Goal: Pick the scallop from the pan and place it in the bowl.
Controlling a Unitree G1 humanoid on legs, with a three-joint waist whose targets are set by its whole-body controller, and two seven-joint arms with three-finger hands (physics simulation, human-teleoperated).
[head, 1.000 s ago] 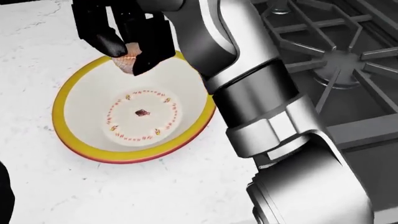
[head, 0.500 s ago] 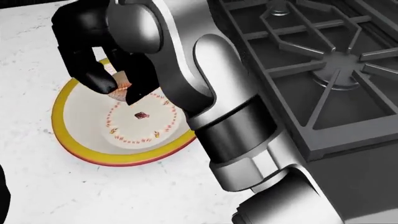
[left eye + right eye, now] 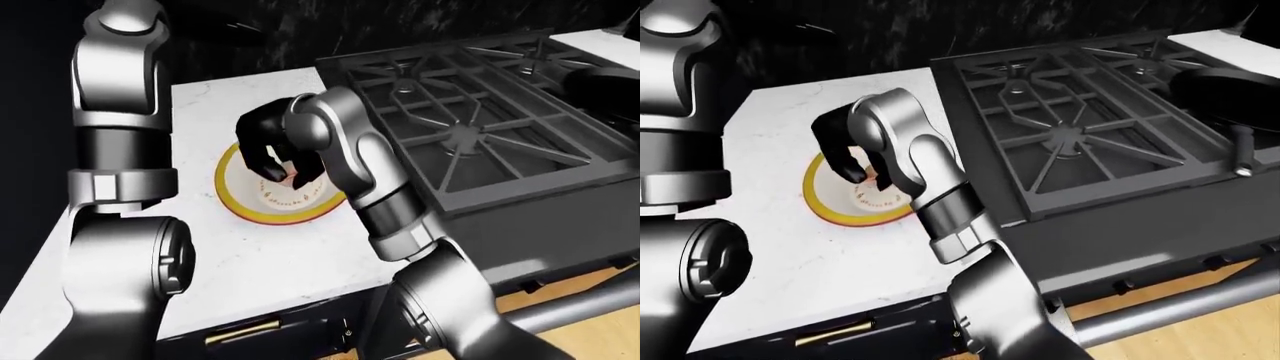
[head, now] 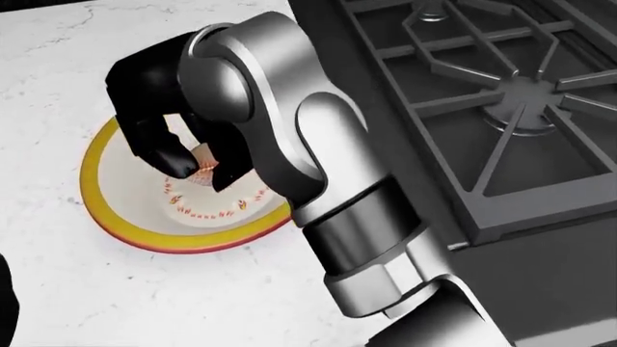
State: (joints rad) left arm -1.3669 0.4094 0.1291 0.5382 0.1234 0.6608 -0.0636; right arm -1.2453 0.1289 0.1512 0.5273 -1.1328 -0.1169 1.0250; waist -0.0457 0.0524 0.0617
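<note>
The right hand point(image 4: 188, 155) hangs low inside the bowl point(image 4: 101, 210), its black fingers point(image 4: 159, 148) pinched on the scallop point(image 4: 205, 165), which sits just above the patterned centre. Release calls only for opening the fingers. The pan point(image 3: 1230, 82) lies well apart, across the stove point(image 3: 1080, 142).

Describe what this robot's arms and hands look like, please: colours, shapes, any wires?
Both arms are glossy silver-grey metal, built from rounded cylindrical segments with ball-like joints and darker grey bands between sections. The right arm ends in a matte black right hand with thick, blunt black fingers. The left arm shows the same silver casing. No cables or markings are visible.
</note>
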